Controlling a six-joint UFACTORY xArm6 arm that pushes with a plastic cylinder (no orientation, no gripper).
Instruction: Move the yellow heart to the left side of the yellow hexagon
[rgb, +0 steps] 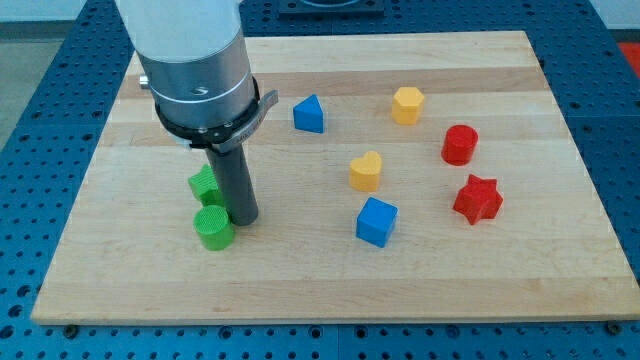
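Because the coming push turns on one relation, we note first that the yellow heart lies well to the view's right of our tip and slightly nearer the view's top, with bare wood between them. The wooden board carries every block and sits on a blue perforated table. The arm's grey cylinder fills the upper left and ends in a plain dark rod; we have no claw here, so there is nothing to open or close, and the tip holds nothing. The tip rests just beside a green cylinder, with a second green block, its shape partly hidden, just behind the rod. The yellow hexagon stands toward the view's top right of the heart, clearly apart from it. We judge the heart must travel upward to reach the hexagon's left side. A blue triangular block sits near that goal area on its left and may crowd it. A blue cube lies just below the heart. A red cylinder and a red star stand farther right, off the likely path.
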